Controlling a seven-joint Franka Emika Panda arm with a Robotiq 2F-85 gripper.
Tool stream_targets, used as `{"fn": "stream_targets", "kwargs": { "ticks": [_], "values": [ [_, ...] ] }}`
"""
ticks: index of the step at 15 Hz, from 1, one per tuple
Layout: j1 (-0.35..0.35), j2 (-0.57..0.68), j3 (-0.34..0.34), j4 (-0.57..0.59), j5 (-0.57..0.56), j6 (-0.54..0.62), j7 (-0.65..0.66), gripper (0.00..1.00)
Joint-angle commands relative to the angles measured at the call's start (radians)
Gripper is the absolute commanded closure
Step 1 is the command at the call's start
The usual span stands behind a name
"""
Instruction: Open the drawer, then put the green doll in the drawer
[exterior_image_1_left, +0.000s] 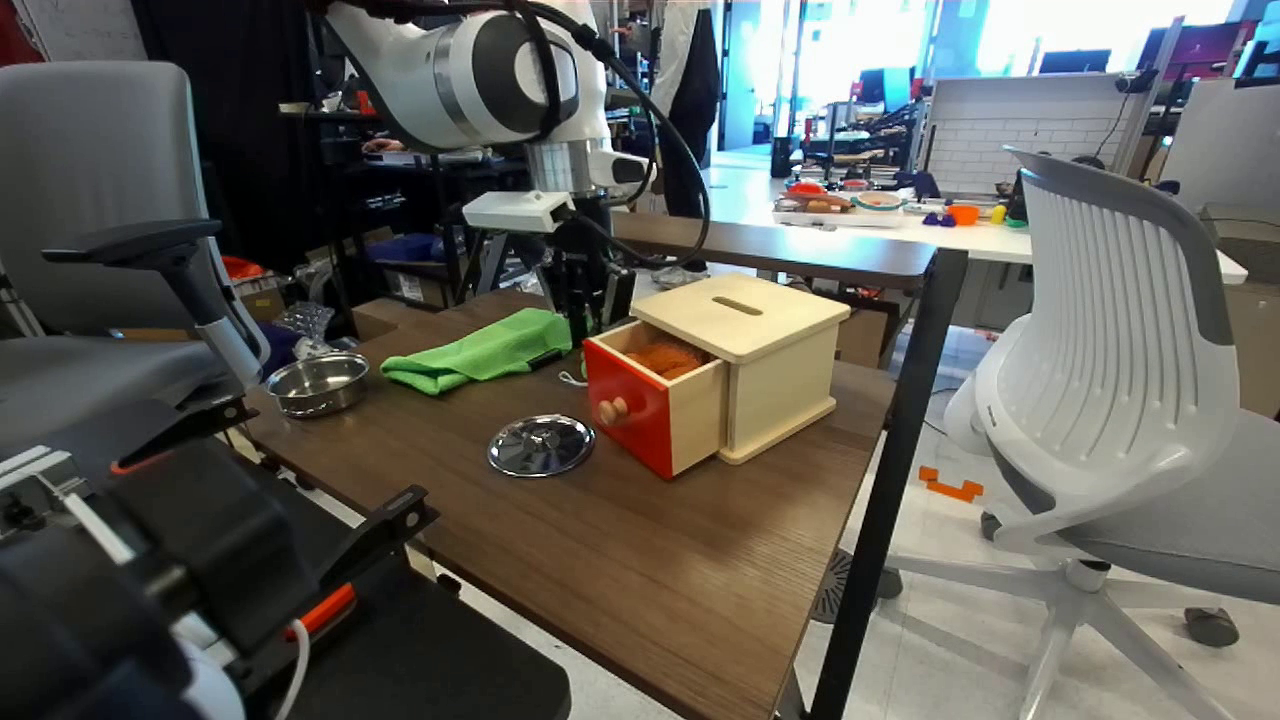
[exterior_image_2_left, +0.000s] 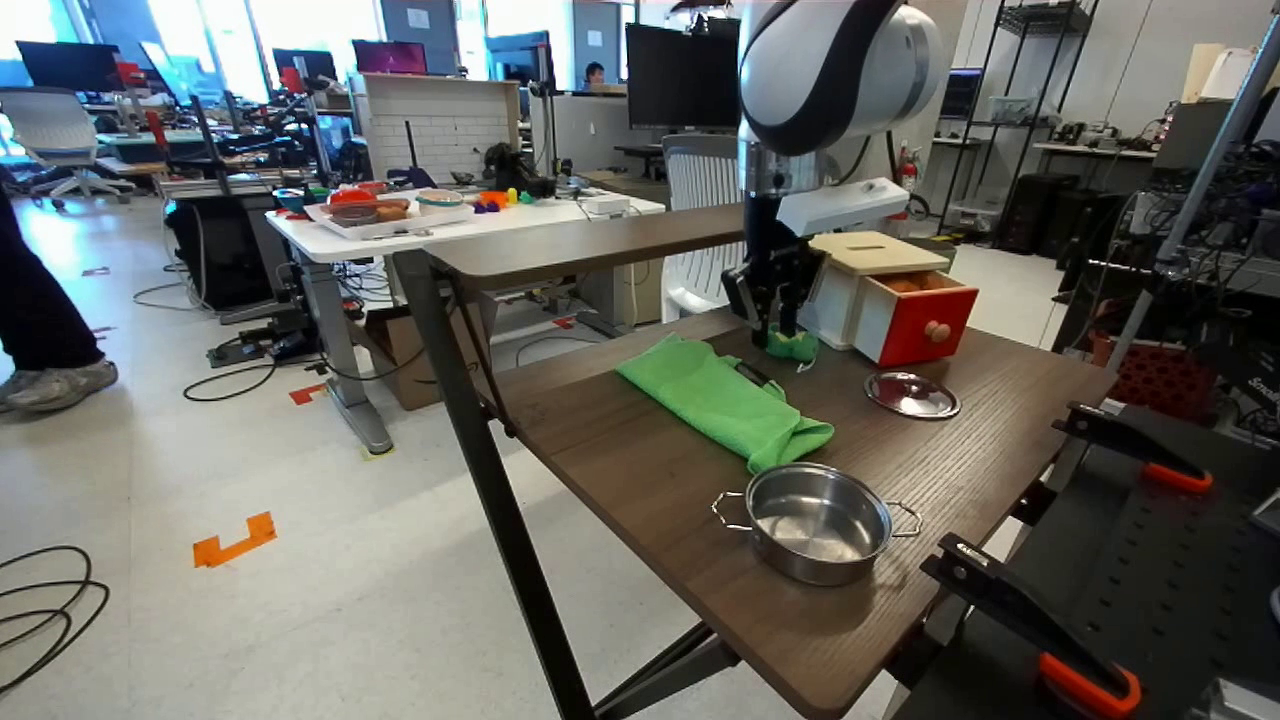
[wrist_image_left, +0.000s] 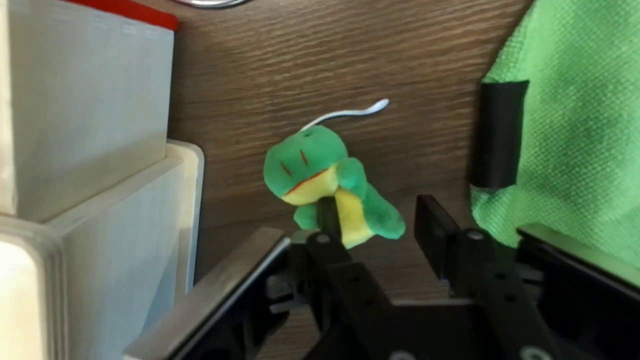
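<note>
The drawer (exterior_image_1_left: 632, 415) with its red front stands pulled out of the pale wooden box (exterior_image_1_left: 785, 365); it is also open in an exterior view (exterior_image_2_left: 915, 325). Orange stuff lies inside it. The green doll (wrist_image_left: 310, 162), a frog-like toy with a yellow belly and white string, lies on the table beside the box. It also shows in an exterior view (exterior_image_2_left: 797, 347). My gripper (wrist_image_left: 377, 215) is open, pointing down at the doll. In the wrist view its left finger overlaps the doll's belly, and its right finger is apart from the doll. I cannot tell whether they touch.
A flat green cloth (exterior_image_2_left: 720, 395) lies beside the gripper, opposite the box. A round metal lid (exterior_image_1_left: 541, 445) lies in front of the drawer. A steel pot (exterior_image_2_left: 818, 525) stands near the table edge. A raised shelf (exterior_image_2_left: 600, 245) runs along one side of the table.
</note>
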Motion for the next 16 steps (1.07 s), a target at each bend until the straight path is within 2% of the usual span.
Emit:
{"fn": "stream_targets", "kwargs": {
  "ticks": [1,2,3,9,11,16],
  "values": [
    [0.020,0.049,-0.023,0.095,-0.038,-0.084,0.047,0.87],
    [0.018,0.055,-0.024,0.108,-0.042,-0.096,0.051,0.95],
    [0.015,0.060,-0.024,0.122,-0.042,-0.110,0.054,0.99],
    [-0.002,0.048,-0.023,0.134,-0.032,-0.131,0.052,0.99],
    [-0.006,0.014,-0.021,0.090,-0.028,-0.113,0.049,0.99],
    [-0.023,-0.150,-0.008,-0.131,-0.023,-0.053,0.008,0.99]
  ]
}}
